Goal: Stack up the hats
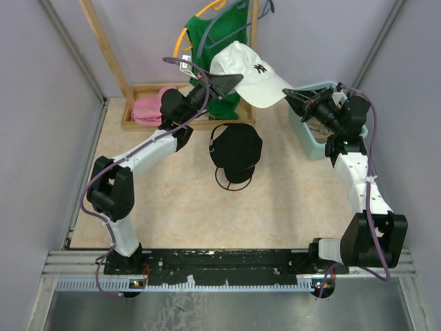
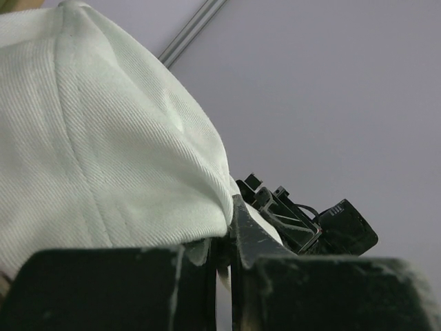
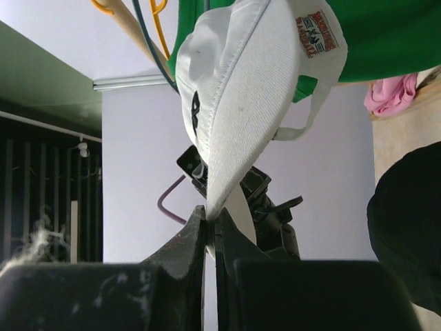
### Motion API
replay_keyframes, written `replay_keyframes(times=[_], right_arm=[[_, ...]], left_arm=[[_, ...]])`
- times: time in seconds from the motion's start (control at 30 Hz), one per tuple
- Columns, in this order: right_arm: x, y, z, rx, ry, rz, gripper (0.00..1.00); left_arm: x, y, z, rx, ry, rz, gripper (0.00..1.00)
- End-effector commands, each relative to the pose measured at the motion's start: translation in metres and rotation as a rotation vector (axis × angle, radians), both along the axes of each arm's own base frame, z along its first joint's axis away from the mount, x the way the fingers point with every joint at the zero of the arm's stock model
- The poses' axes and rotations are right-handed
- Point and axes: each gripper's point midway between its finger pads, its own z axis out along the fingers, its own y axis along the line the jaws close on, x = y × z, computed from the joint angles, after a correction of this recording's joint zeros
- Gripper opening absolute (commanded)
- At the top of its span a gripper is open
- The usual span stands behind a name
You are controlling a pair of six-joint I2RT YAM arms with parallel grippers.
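Observation:
A white cap (image 1: 251, 74) with a dark emblem hangs in the air between my two grippers, above the table's back. My left gripper (image 1: 231, 83) is shut on the cap's back edge; its crown fills the left wrist view (image 2: 103, 138). My right gripper (image 1: 293, 93) is shut on the tip of the brim, seen in the right wrist view (image 3: 234, 103). A black cap (image 1: 236, 150) lies on the table below, brim toward me. It shows at the right edge of the right wrist view (image 3: 413, 234). The tan cap is not in view.
A green shirt (image 1: 217, 41) on an orange hanger hangs from a wooden rack at the back. A pink cloth (image 1: 148, 109) lies in a wooden tray (image 1: 138, 89). A light blue bin (image 1: 313, 141) stands at the right, under my right arm.

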Motion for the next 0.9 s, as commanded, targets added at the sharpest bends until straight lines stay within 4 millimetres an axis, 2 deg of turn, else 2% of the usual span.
replay_keyframes(times=[0.0,0.1,0.23,0.4,0.53,0.6,0.67,0.77,0.87], right_arm=[[0.008,-0.019,0.038,-0.044,-0.147,-0.075,0.00],[0.004,-0.018,0.036,-0.060,-0.166,-0.038,0.00],[0.000,-0.030,0.034,-0.055,-0.198,-0.022,0.00],[-0.003,-0.043,0.041,-0.035,-0.253,-0.004,0.00],[-0.010,-0.042,0.048,0.018,-0.312,0.045,0.00],[-0.013,-0.041,0.048,0.028,-0.332,0.073,0.00],[-0.015,-0.040,0.048,0.032,-0.349,0.089,0.00],[-0.019,-0.038,0.050,0.041,-0.373,0.121,0.00],[-0.024,-0.037,0.054,0.062,-0.394,0.149,0.00]], left_arm=[[-0.019,0.010,0.027,0.004,-0.101,-0.026,0.07],[-0.015,0.013,0.021,0.053,-0.088,-0.016,0.36],[-0.008,0.025,0.002,0.150,-0.029,-0.024,0.52],[-0.015,0.056,-0.034,0.252,0.085,0.014,0.59],[-0.016,0.101,-0.068,0.292,0.246,0.040,0.61],[-0.019,0.116,-0.095,0.323,0.348,0.010,0.61],[-0.026,0.120,-0.121,0.370,0.403,-0.047,0.61],[-0.037,0.114,-0.157,0.434,0.453,-0.147,0.61],[-0.038,0.105,-0.175,0.473,0.439,-0.228,0.62]])
